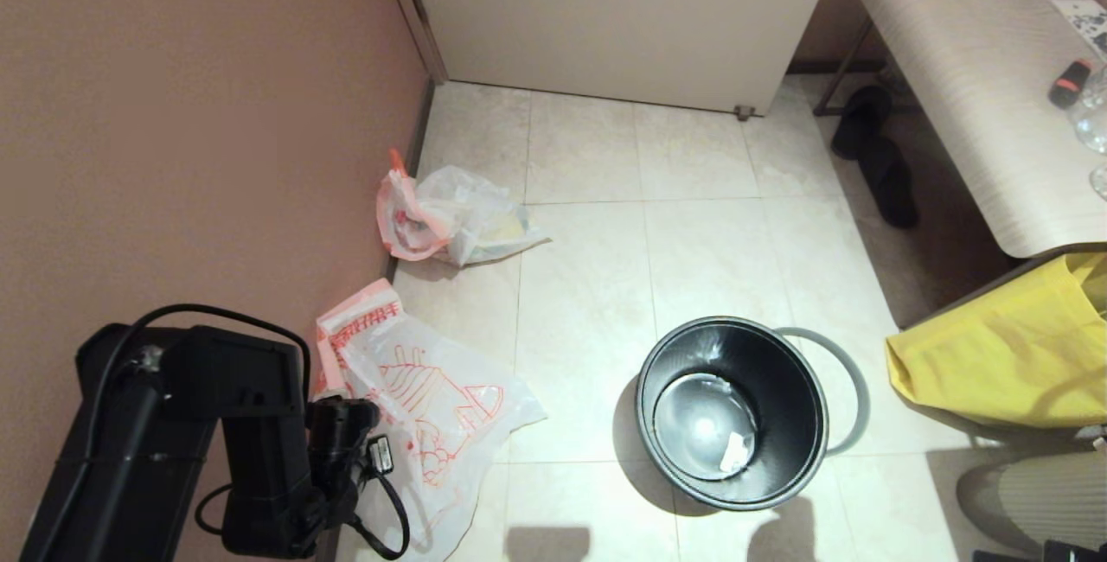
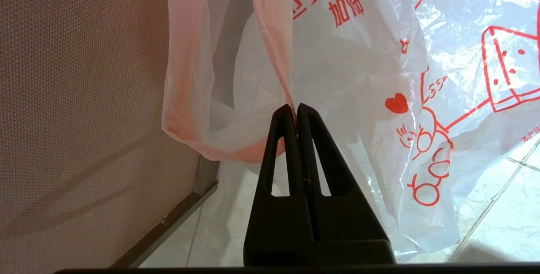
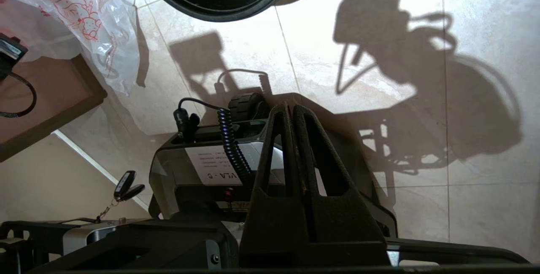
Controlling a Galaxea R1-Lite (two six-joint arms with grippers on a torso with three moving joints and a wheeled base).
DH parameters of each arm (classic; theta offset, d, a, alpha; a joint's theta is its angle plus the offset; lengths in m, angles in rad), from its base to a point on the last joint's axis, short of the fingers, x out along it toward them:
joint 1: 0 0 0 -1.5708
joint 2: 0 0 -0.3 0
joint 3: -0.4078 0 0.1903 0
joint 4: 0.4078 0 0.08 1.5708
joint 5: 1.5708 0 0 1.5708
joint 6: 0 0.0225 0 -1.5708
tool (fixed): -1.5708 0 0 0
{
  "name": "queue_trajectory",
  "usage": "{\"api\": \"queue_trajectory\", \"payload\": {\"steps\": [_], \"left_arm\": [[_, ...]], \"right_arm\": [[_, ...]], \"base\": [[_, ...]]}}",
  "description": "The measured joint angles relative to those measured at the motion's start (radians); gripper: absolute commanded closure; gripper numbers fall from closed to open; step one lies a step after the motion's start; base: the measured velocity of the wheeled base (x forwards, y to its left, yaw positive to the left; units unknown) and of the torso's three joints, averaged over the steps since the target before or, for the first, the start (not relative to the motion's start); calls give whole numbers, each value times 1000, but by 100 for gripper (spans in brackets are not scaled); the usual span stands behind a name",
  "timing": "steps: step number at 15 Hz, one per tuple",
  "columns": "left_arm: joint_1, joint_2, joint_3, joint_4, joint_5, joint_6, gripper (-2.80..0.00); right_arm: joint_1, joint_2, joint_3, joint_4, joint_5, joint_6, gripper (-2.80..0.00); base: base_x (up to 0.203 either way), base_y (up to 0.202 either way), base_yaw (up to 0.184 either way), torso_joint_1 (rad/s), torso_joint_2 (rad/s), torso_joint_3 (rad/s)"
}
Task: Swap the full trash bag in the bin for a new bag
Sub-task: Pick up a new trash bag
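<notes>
Bag replacement hinges on the new bag (image 2: 358, 80), its pink handle pinched at the tips of the left gripper (image 2: 294, 109), clamped. Right gripper (image 3: 291, 111) hangs clenched, empty. Thin film could slip free or tear before reaching the bin (image 1: 731, 411).

The bin (image 1: 732, 412) stands on the floor, its loose ring (image 1: 843, 389) lying behind it to the right. Left of it lies the new bag (image 1: 432, 398) by the wall (image 1: 190, 130). The full bag (image 1: 450, 218) lies farther back along that wall.
</notes>
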Motion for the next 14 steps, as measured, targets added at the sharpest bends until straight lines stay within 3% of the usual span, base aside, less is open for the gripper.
{"api": "queue_trajectory", "payload": {"steps": [3, 5, 9, 14], "left_arm": [[-21, 0, 37, -21, 3, 4, 0], [-59, 0, 77, -76, 4, 8, 0], [-137, -26, 121, -82, 6, 10, 0], [-155, -44, 112, -79, 26, 80, 0]], "right_arm": [[0, -1, -10, 5, -1, -1, 0], [0, -3, -12, 4, -2, -1, 0], [0, -5, -13, 5, -2, -1, 0], [-1, -3, -10, 4, -1, 0, 0]], "base": [[0, 0, 0, 0, 0, 0], [0, 0, 0, 0, 0, 0], [0, 0, 0, 0, 0, 0], [0, 0, 0, 0, 0, 0]]}}
